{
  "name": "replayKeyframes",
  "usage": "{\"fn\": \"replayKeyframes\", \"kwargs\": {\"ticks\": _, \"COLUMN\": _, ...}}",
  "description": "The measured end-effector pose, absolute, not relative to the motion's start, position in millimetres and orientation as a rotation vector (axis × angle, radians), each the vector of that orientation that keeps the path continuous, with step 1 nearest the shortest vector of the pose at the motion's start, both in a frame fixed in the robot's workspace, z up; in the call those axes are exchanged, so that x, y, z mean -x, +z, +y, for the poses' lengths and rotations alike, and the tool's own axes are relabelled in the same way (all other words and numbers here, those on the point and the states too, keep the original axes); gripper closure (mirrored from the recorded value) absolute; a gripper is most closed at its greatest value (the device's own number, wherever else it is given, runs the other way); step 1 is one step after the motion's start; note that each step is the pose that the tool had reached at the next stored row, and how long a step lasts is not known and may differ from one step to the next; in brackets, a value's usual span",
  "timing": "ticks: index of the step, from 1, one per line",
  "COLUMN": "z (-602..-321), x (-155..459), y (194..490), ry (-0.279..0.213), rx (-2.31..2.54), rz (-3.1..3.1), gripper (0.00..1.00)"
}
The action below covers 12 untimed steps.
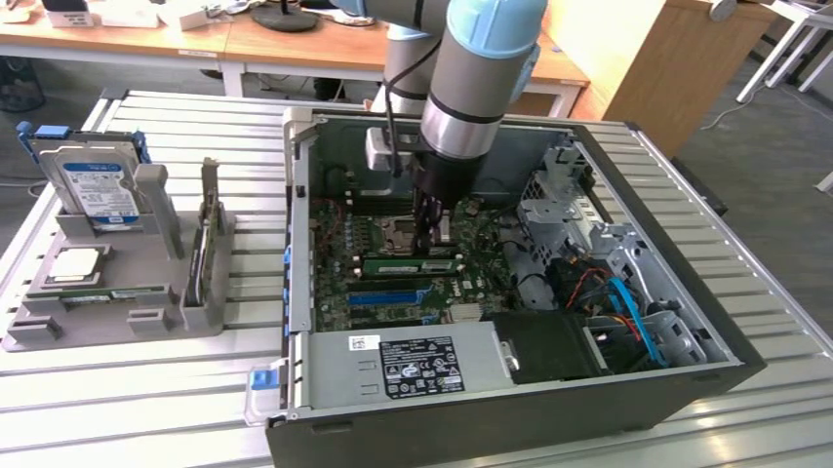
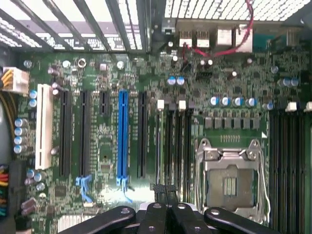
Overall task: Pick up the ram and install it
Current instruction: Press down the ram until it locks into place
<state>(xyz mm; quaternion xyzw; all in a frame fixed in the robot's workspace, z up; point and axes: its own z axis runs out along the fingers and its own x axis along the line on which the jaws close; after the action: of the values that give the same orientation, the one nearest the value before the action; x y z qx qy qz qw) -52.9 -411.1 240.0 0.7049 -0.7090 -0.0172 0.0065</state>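
The ram [image 1: 410, 263], a long thin green stick, lies along a memory slot on the motherboard [image 1: 345, 244] inside the open computer case [image 1: 521, 409]. In the wrist view it shows edge-on as a thin line [image 2: 158, 146] in the slot beside the empty CPU socket [image 2: 229, 183]. My gripper [image 1: 430, 234] hangs inside the case right above the stick. Its black fingers [image 2: 155, 214] are pressed together, and the gripper [image 2: 164, 189] is shut over one end of the slot row with nothing between the tips. Whether the tips touch the stick I cannot tell.
A grey fixture [image 1: 195, 317] at the exterior view's left carries a blue-labelled hard drive [image 1: 98, 185], a silver CPU [image 1: 76, 265] and a thin board on edge [image 1: 206, 229]. Drive cages and blue cables [image 1: 625, 302] crowd the case's right side. A blue expansion slot [image 2: 122, 136] runs beside the memory slots.
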Motion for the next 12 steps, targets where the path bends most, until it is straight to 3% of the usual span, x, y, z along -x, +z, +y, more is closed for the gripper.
{"fn": "replayKeyframes", "kwargs": {"ticks": 12, "z": -411, "x": 72, "y": 240, "ry": -0.054, "rx": -2.205, "rz": -2.218, "gripper": 0.89}}
